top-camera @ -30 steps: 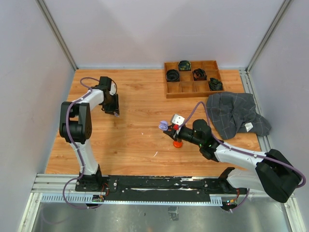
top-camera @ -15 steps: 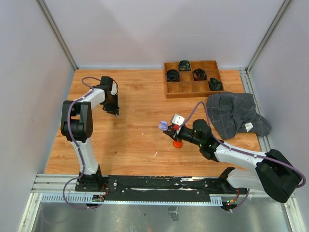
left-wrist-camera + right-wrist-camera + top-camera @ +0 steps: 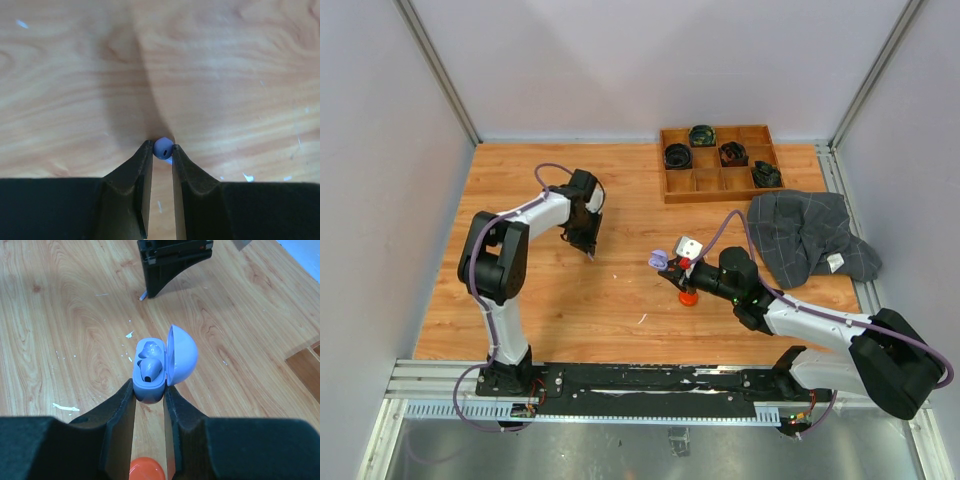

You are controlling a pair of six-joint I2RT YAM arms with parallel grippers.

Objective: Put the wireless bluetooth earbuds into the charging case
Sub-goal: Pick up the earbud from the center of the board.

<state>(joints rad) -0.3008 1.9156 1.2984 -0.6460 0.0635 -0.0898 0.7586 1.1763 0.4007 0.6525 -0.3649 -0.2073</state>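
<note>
My left gripper (image 3: 161, 146) is shut on a pale lilac earbud (image 3: 163, 148), pinched at the very fingertips just above the wooden table. In the top view this gripper (image 3: 588, 246) hangs left of centre. My right gripper (image 3: 149, 390) is shut on the lilac charging case (image 3: 149, 382), whose lid (image 3: 181, 354) stands open to the right. Another lilac earbud (image 3: 150, 369) sits in one of the case's wells. Seen from above, the case (image 3: 660, 260) is at mid-table, a little to the right of the left gripper. The left gripper (image 3: 172, 260) shows beyond the case in the right wrist view.
A round orange case (image 3: 689, 297) lies under the right wrist. A wooden compartment tray (image 3: 720, 180) with several dark cases stands at the back right. A grey checked cloth (image 3: 810, 235) lies at the right edge. Thin white slivers (image 3: 65, 406) are scattered on the table.
The left arm has swung from the far left toward the table's middle, nearer the case, and its jaws have shut on the lilac earbud. The right arm has not moved.
</note>
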